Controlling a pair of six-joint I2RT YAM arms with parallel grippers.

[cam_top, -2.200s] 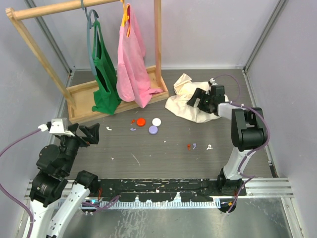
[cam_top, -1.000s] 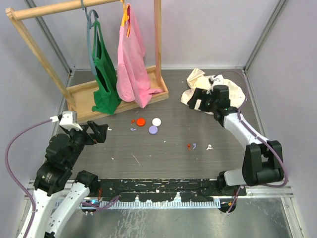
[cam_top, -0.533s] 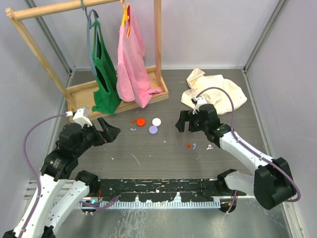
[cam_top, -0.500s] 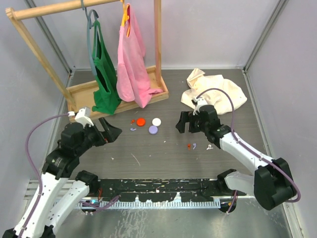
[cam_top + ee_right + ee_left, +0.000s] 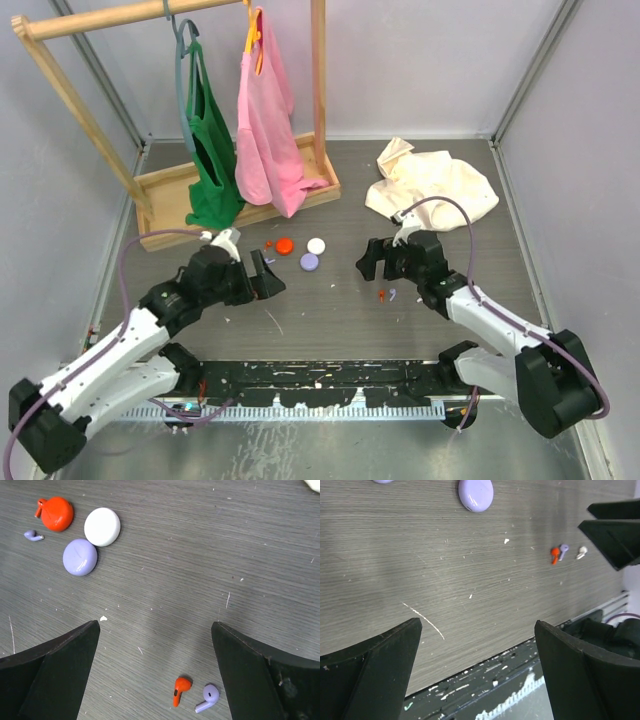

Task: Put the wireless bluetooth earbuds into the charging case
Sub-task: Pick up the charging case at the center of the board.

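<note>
Soft, even, fairly bright light falls from above onto the table (image 5: 330, 320), and the shadows on it are only pale, blurred smudges. The metal plate (image 5: 330, 445) at the table's near edge shows a dull sheen. In both wrist views the table's grain is sharp, while the black jaws at the bottom corners look soft-edged.

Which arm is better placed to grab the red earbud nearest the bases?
Right. The right gripper, open, hovers almost over the red earbud; the left gripper, also open, sits farther off to the side.
</note>
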